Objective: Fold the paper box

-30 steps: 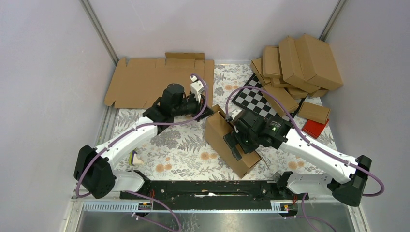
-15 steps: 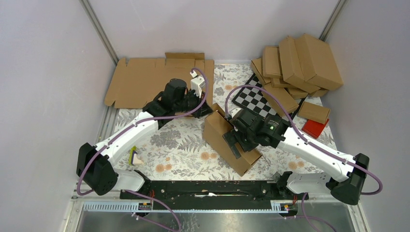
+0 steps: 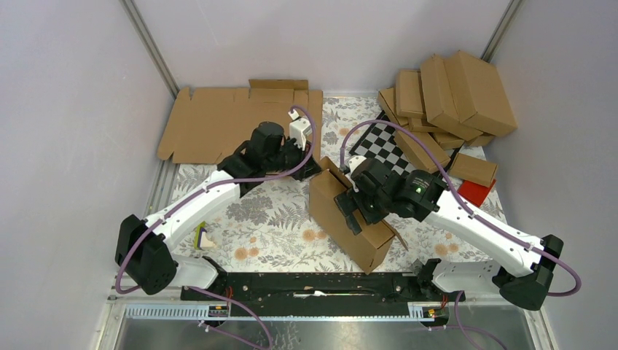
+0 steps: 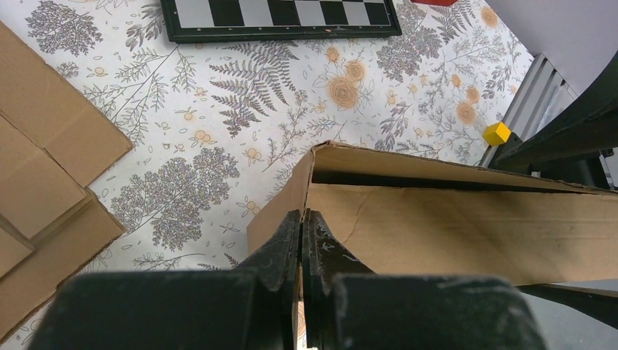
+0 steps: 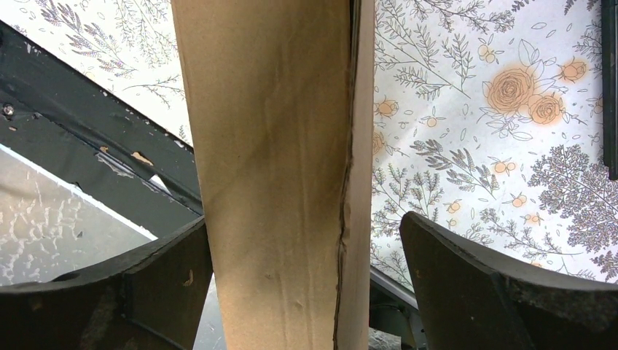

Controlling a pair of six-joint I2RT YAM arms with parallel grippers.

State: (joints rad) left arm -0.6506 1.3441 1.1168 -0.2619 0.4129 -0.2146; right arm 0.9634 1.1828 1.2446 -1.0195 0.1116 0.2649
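Brown corrugated cardboard folded into a shallow rectangular carton, the paper box (image 3: 342, 219) stands on edge at the middle of the floral-print table cover (image 3: 270, 219). Its long side runs from 11 o'clock to 5 o'clock in the top view.

The left gripper (image 3: 315, 168) reaches in from 10 o'clock to the box's far top corner. Its black fingers (image 4: 280, 244) are pressed fully together, with the tips at that corner. Whether a sliver of cardboard sits between them cannot be told.

The right gripper (image 3: 350, 213) comes from 3 o'clock and straddles the box's upper edge with its jaws spread wide. In the right wrist view one finger (image 5: 167, 273) lies against the cardboard face, while the other stands apart from it with table cover showing between. The gripper is therefore around the panel, not clamped on it.

A flat brown die-cut cardboard sheet (image 3: 233, 120) lies at 11 o'clock. A black-and-white checkered board (image 3: 379, 146) lies at 1 o'clock, partly under a pile of folded brown cartons (image 3: 452, 91). A small red block (image 3: 475, 194) sits at 3 o'clock.
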